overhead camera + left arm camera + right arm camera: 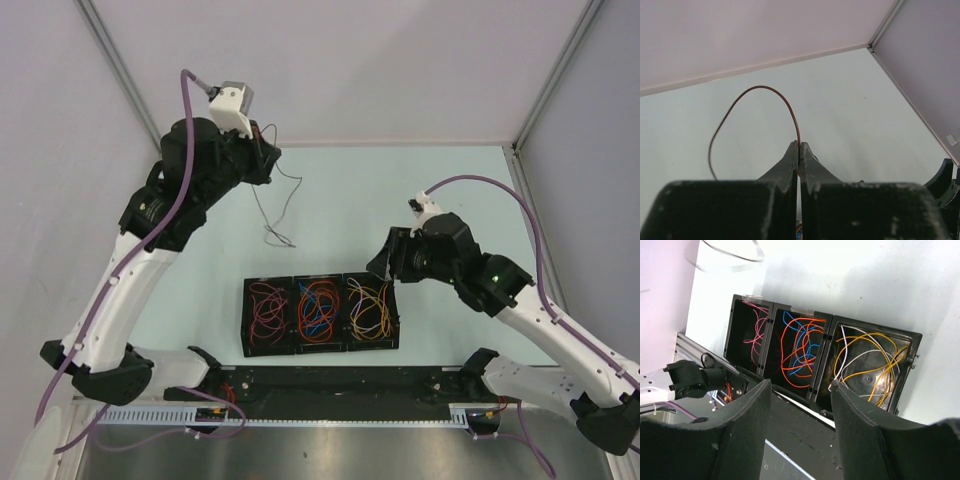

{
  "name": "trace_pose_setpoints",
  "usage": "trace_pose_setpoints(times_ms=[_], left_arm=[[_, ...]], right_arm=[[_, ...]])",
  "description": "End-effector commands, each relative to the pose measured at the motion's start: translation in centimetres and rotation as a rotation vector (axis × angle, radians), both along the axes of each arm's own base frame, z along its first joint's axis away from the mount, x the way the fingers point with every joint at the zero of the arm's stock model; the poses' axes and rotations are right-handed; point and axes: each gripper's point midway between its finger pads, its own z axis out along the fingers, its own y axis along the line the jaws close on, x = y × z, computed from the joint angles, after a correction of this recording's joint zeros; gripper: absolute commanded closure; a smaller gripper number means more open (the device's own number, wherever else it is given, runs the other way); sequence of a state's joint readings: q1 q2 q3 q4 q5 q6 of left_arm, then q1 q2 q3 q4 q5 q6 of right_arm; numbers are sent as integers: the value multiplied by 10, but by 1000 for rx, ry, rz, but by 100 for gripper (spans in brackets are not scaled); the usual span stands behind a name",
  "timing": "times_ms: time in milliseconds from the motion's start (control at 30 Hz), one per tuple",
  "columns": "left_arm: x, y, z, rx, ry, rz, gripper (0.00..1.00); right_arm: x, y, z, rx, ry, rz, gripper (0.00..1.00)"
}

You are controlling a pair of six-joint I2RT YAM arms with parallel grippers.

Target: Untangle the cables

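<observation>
My left gripper (268, 152) is raised at the back left and shut on a thin brown cable (283, 205) that hangs in the air above the table; in the left wrist view the brown cable (760, 90) arcs up from the closed fingertips (799, 146). A black three-compartment tray (344, 345) holds red-pink cables (266, 310) on the left, orange and blue cables (318, 308) in the middle, and yellow and whitish cables (370, 308) on the right. My right gripper (383, 262) is open and empty above the tray's right end; its view shows the three compartments (823, 335) beyond the fingers.
A black base bar (330, 385) and a white slotted rail (300, 420) run along the near edge. Pale walls enclose the pale green table (400, 190) on three sides.
</observation>
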State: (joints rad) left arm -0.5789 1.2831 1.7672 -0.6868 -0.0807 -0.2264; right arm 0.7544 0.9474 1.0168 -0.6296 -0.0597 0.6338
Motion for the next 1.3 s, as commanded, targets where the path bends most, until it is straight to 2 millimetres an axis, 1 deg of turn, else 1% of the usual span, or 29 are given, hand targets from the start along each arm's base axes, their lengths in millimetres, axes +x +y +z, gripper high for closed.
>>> trace_pose_setpoints(times_ms=[0, 67, 167, 267, 333, 467, 500, 633, 733, 767, 800, 833, 867, 900, 933, 1000, 1033, 1100, 1133, 1167, 1200, 1267], left_arm=[[-20, 18, 8, 6, -24, 21, 100], [-28, 23, 15, -4, -37, 22, 100], [-43, 34, 36, -35, -84, 28, 100], [-56, 44, 51, -54, -121, 31, 100], [-64, 49, 56, -63, -135, 31, 100], [-78, 55, 61, -85, -139, 21, 100], [-81, 56, 62, -91, -141, 14, 100], [-95, 56, 64, -128, -132, -16, 100], [-104, 60, 58, -149, -115, -16, 100], [-104, 60, 48, -144, -95, -12, 99], [-110, 66, 48, -154, -104, -4, 100], [-112, 68, 44, -158, -93, 4, 100], [-112, 69, 35, -152, -76, 11, 100], [-118, 73, 32, -157, -74, 16, 100], [-118, 74, 23, -155, -53, 22, 100], [-126, 77, 16, -168, -36, 21, 100], [-126, 76, 3, -156, -5, 22, 100], [-129, 77, -8, -160, 25, 26, 100], [-133, 79, -20, -153, 49, 29, 100], [-135, 79, -25, -160, 66, 30, 100], [-139, 80, -35, -158, 86, 27, 100], [-144, 80, -43, -173, 112, 22, 100]], right_arm=[[1, 0, 8, 21, -24, -19, 44], [0, 2, 8, 21, -23, -15, 44], [-1, 4, 7, 19, -22, -9, 44], [-2, 8, 6, 17, -19, -4, 44], [-2, 8, 5, 16, -18, -7, 45], [-7, 11, 5, 14, -16, 3, 45], [-4, 8, 4, 4, -24, -19, 44], [-6, 9, 5, 12, -26, -18, 45], [-7, 10, 2, 12, -20, -16, 45], [-7, 10, 2, 13, -21, -18, 45], [-8, 10, 1, 13, -21, -15, 45], [-9, 11, -1, 13, -19, -13, 45], [-9, 11, -1, 16, -18, -10, 45], [-10, 11, -3, 15, -15, -10, 45], [-11, 13, -3, 17, -15, -3, 45], [-11, 14, -4, 18, -11, 0, 45], [-13, 14, -6, 16, -9, 5, 45], [-14, 15, -6, 14, -9, 10, 45], [-15, 16, -8, 13, -8, 13, 45], [-16, 16, -8, 12, -6, 15, 45], [-16, 16, -8, 14, -6, 16, 45], [-18, 16, -10, 13, -4, 18, 45]])
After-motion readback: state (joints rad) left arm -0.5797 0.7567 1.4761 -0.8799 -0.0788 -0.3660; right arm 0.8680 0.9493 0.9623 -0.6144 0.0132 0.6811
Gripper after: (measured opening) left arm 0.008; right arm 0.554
